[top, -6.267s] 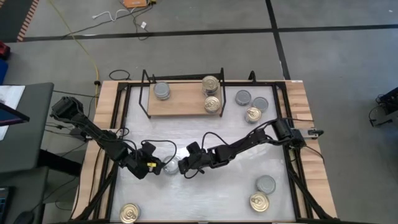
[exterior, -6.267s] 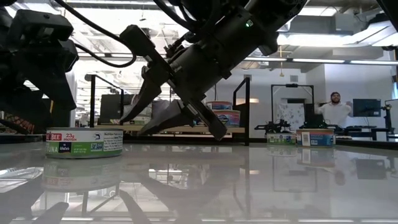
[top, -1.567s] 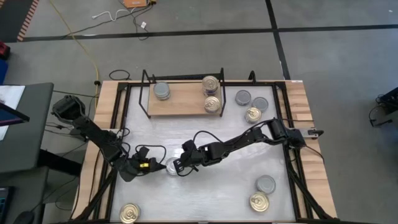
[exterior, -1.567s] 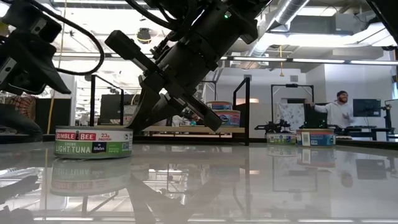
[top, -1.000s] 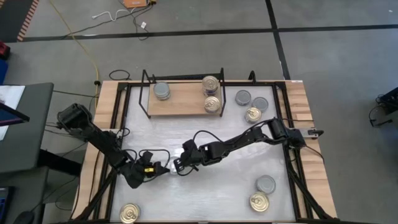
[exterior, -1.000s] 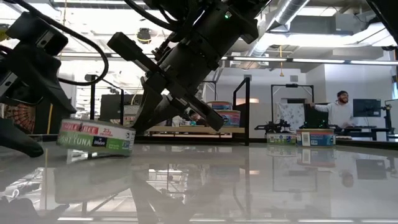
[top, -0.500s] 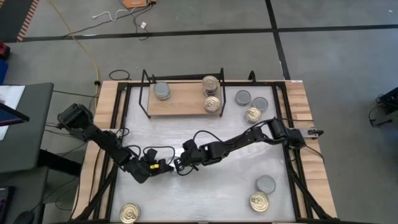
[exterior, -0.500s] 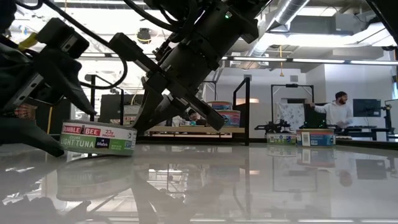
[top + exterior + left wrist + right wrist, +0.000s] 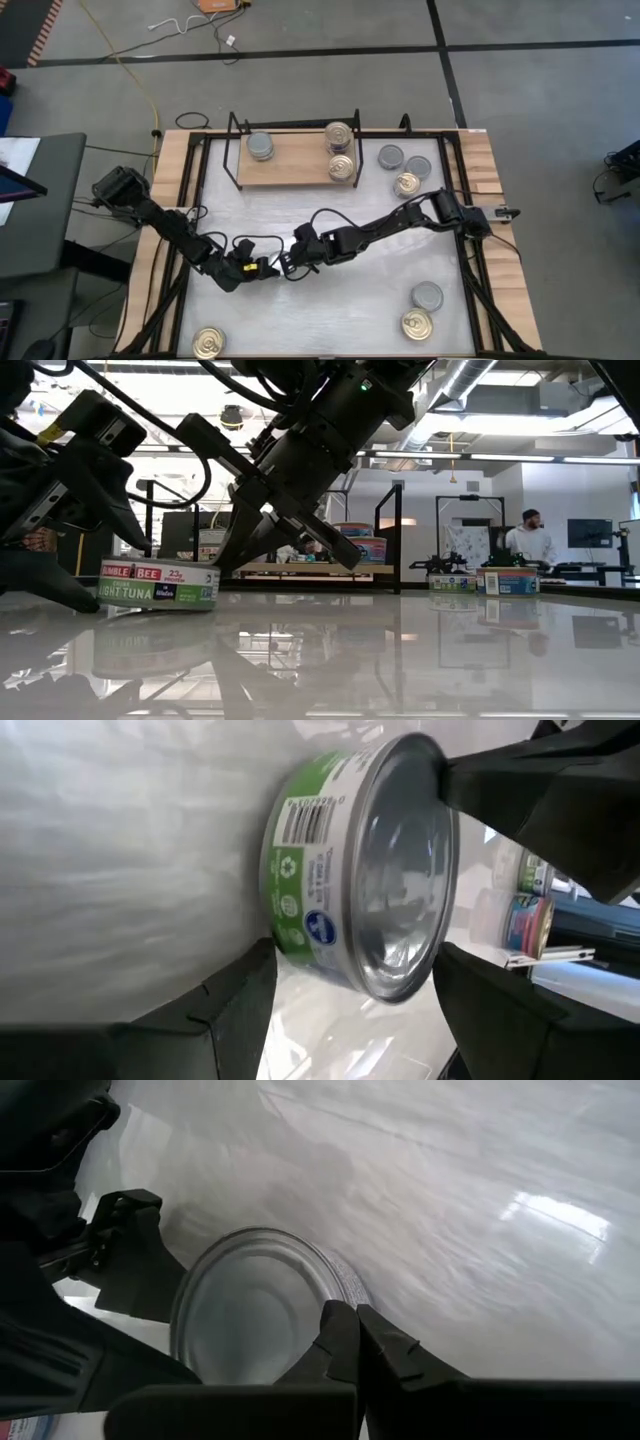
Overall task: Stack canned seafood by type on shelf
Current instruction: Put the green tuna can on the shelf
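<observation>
Progress: more than three cans stand on the shelf (image 9: 290,168) — grey-topped at its left end, a gold-topped stack of two and a single gold-topped can at its right; about seven wait on the tabletop (image 9: 380,290).
Can in hand: a green-labelled light-tuna can (image 9: 158,583) with plain silver top, flat on the tabletop well in front of the shelf.
Left gripper (image 9: 350,1010): fingers spread wide either side of the can, apparently not yet squeezing.
Right gripper (image 9: 350,1342): fingers pressed together, tips at the can's rim.
Loose cans: three just right of the shelf, others near the front corners.
</observation>
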`<state>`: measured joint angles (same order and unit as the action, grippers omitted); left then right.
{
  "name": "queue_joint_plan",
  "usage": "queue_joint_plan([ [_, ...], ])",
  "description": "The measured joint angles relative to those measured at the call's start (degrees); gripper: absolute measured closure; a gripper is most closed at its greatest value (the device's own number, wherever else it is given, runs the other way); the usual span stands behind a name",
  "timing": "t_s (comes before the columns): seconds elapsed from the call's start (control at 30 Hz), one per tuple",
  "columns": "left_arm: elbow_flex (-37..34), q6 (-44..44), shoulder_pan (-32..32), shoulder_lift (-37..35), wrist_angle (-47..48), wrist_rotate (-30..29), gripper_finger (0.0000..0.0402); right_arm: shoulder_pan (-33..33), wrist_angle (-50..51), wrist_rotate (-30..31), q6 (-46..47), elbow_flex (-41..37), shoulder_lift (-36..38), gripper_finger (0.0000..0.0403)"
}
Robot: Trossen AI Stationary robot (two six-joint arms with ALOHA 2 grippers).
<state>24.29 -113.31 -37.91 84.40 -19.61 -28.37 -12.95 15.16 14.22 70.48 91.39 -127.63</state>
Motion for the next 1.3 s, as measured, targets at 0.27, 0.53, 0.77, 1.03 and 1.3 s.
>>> queue_joint_plan([
  [0.27, 0.02, -0.27, 0.02, -0.02, 0.07, 0.44, 0.0143, 0.02, 0.85, -0.26, 0.15, 0.02, 0.00, 0.0382],
  [0.53, 0.06, 1.00, 2.35, 0.82, -1.60, 0.32, 0.0143, 0.02, 0.90, -0.48, -0.15, 0.02, 0.00, 0.0382],
  [0.77, 0.16, 1.40, 2.51, 6.58, -9.98, -1.56, 0.0143, 0.01, 1.13, -0.66, -0.53, -0.02, -0.02, 0.0382],
  [1.03, 0.13, 2.56, 2.71, 6.89, -11.15, -1.69, 0.0144, 0.00, 1.07, -0.96, -1.53, -0.07, -0.07, 0.0378],
  [1.3, 0.09, 2.51, 2.62, 6.93, -10.77, -1.87, 0.0191, -0.08, 0.83, -0.96, -1.84, -0.07, -0.09, 0.0355],
])
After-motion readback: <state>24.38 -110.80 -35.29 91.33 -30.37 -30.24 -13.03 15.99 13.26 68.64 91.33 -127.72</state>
